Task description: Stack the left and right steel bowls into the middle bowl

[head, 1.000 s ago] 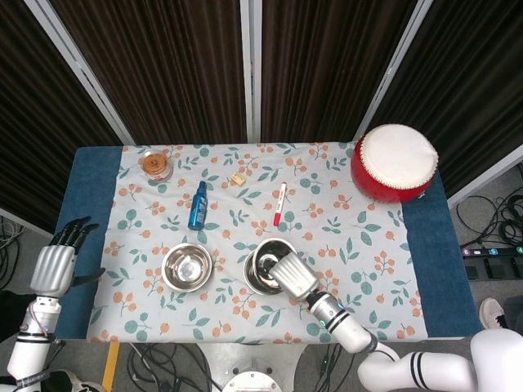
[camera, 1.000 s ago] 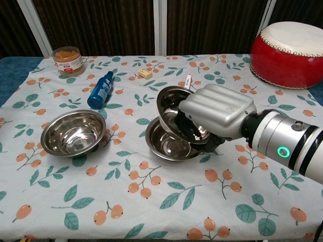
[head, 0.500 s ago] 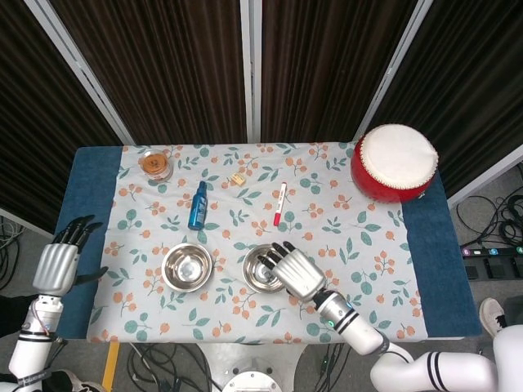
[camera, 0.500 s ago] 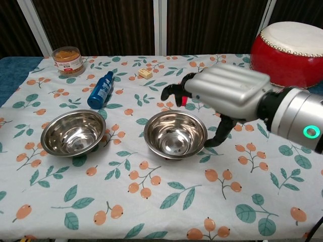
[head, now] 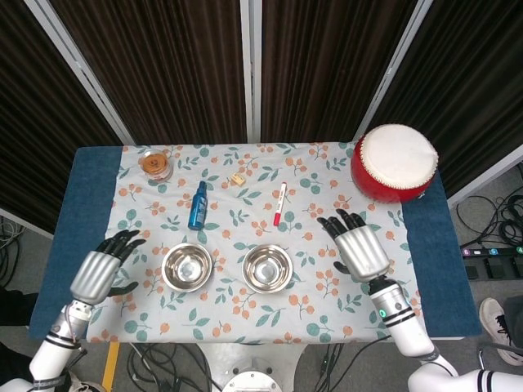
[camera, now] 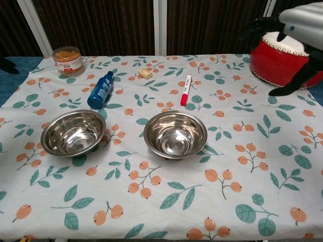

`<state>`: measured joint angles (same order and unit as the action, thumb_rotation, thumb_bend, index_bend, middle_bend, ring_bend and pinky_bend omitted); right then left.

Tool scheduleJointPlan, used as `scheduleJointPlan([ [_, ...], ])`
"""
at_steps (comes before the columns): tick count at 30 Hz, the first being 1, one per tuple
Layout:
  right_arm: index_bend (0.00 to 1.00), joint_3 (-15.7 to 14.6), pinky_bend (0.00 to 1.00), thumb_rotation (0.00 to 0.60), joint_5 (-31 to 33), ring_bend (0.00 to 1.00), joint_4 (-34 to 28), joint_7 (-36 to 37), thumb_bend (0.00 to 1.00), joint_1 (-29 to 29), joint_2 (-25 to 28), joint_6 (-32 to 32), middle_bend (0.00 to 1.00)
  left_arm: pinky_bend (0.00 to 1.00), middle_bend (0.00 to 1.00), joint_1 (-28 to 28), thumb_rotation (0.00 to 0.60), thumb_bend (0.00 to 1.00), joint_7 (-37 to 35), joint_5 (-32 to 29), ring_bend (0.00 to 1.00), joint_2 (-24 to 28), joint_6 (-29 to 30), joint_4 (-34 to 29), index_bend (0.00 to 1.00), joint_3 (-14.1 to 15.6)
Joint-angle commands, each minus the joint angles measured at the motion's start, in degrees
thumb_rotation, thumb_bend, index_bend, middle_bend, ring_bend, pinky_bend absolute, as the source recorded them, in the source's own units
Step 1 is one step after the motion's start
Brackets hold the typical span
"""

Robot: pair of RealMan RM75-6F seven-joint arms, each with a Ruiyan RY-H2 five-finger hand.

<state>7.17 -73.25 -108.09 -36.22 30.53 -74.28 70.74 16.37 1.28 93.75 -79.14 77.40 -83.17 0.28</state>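
Two steel bowls stand on the flowered cloth. The left bowl (head: 187, 267) (camera: 73, 132) sits alone. The middle bowl (head: 267, 268) (camera: 175, 133) has another bowl nested in it, the rims close together. My right hand (head: 359, 249) hovers to the right of the middle bowl, fingers spread and holding nothing. In the chest view my right hand (camera: 298, 30) is cut off at the top right. My left hand (head: 98, 274) is open beside the cloth's left edge, a short way left of the left bowl and not touching it.
A red drum (head: 395, 162) (camera: 287, 50) fills the back right corner. A blue bottle (head: 198, 205) (camera: 100, 89), a red-and-white marker (head: 279, 202) (camera: 185, 89), a small block (head: 237, 178) and an orange-filled jar (head: 155, 163) (camera: 68, 60) lie behind the bowls.
My right hand set its bowl into the middle bowl, let go and drew back up and to the right. My left hand moved in toward the left bowl.
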Motion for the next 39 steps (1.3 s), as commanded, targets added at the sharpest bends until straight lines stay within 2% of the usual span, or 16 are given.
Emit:
scheduleJointPlan([
  [1, 0.17, 0.9, 0.25, 0.6, -0.85, 0.13, 0.92, 4.18, 0.0, -1.81, 2.51, 2.17, 0.27, 0.26, 0.22, 1.53, 0.6, 0.13, 2.64, 1.25, 0.13, -1.02, -2.91, -1.61, 0.24, 1.65],
  [5, 0.17, 1.79, 0.25, 0.6, -2.03, 0.13, 1.47, 6.66, 0.0, -2.42, 4.08, 3.44, 0.27, 0.28, 0.22, 3.18, 0.6, 0.13, 5.38, 1.08, 0.13, -1.31, -7.88, -3.84, 0.23, 3.32],
  [8, 0.17, 2.35, 0.26, 0.6, -3.15, 0.13, 1.78, 8.12, 0.0, -2.68, 4.86, 4.26, 0.27, 0.29, 0.22, 4.12, 0.6, 0.13, 8.52, 0.9, 0.13, -1.91, -9.75, -4.99, 0.23, 3.43],
  [21, 0.17, 2.19, 0.25, 0.6, -4.78, 0.13, 5.25, 13.12, 0.0, -3.09, 4.19, 3.52, 0.27, 0.3, 0.25, 4.99, 0.6, 0.13, 11.87, -2.13, 0.15, -4.4, -11.66, -3.52, 0.24, 2.62],
  [32, 0.17, 2.36, 0.25, 0.6, -4.71, 0.13, 6.76, 13.94, 0.0, -3.44, 4.08, 3.33, 0.27, 0.33, 0.28, 6.83, 0.6, 0.15, 11.79, -2.58, 0.18, -6.52, -13.82, -1.59, 0.27, 2.58],
  [39, 0.17, 2.75, 0.25, 0.6, -3.21, 0.13, 8.43, 14.76, 0.0, -3.48, 4.08, 2.33, 0.27, 0.35, 0.31, 7.52, 0.6, 0.24, 13.74, -2.9, 0.2, -9.76, -13.91, 2.07, 0.29, 2.05],
])
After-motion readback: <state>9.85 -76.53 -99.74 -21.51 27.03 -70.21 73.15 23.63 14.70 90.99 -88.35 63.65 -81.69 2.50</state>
